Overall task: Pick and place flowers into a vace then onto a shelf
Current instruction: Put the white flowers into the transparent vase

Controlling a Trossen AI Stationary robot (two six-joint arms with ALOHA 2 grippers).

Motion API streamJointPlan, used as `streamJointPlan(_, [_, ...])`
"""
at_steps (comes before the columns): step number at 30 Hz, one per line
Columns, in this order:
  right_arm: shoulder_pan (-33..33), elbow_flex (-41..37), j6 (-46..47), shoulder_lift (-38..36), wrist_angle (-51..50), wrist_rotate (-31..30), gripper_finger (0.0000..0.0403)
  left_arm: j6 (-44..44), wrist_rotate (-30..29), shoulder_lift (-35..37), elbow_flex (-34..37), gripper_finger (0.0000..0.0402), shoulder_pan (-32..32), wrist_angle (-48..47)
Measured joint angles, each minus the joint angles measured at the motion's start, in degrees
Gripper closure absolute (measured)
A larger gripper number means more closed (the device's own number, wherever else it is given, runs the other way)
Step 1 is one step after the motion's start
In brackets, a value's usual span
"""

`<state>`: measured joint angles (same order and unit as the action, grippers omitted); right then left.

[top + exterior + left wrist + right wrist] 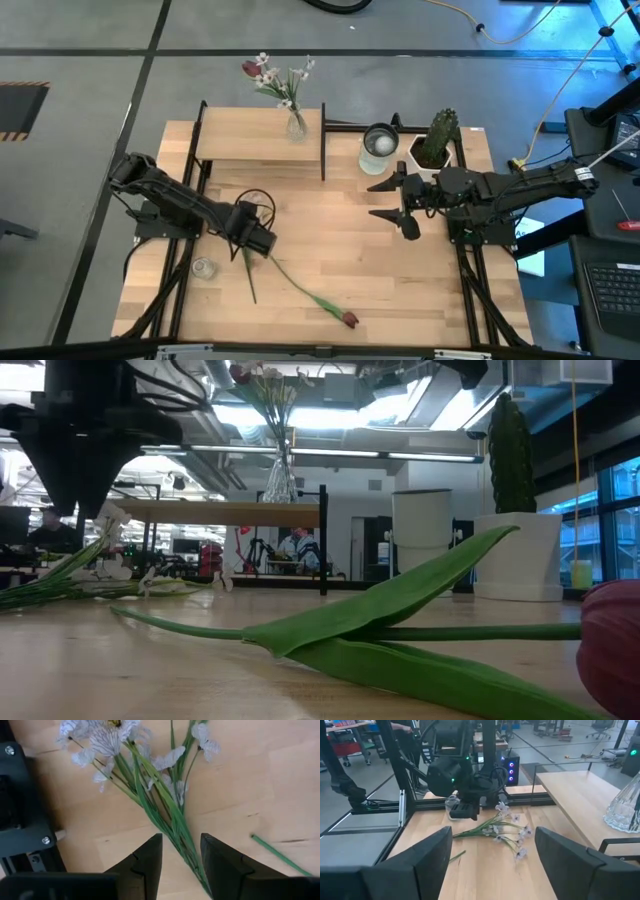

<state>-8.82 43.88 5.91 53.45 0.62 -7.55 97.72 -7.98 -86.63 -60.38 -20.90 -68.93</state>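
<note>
A bunch of thin green stems with small white blossoms (150, 775) lies flat on the tabletop. My left gripper (181, 840) is open right above it, one finger on each side of the stems, and I cannot see it touching them. In the high view my left gripper (262, 242) hides part of the bunch; some blossoms and the stem end (248, 278) show. A dark red tulip (349, 319) lies on its side near the table's near edge. The shelf (240, 140) carries a glass vase (296, 123) with flowers in it. My right gripper (385, 200) waits open over the table's right half.
A green cactus (437, 138) in a white pot and a white cup (379, 148) stand at the far right, beside the shelf's black posts (323, 140). A small glass (203, 268) sits near the left edge. Bare wood lies between the two grippers.
</note>
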Motion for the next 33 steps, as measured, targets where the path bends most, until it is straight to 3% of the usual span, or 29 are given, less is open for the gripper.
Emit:
streamJointPlan(9, [0.0,0.0,0.0,0.0,0.0,0.0,0.0116,2.5,1.8,0.0,0.0,0.0269,-0.3,-0.1])
streamJointPlan(22, [0.0,0.0,1.3,0.0,0.0,0.0,0.0116,2.6,2.6,0.0,0.0,0.0196,-2.7,-0.5])
streamJointPlan(33, [0.0,0.0,1.3,0.0,0.0,0.0,0.0116,5.2,3.3,0.0,0.0,0.0198,-2.7,1.1])
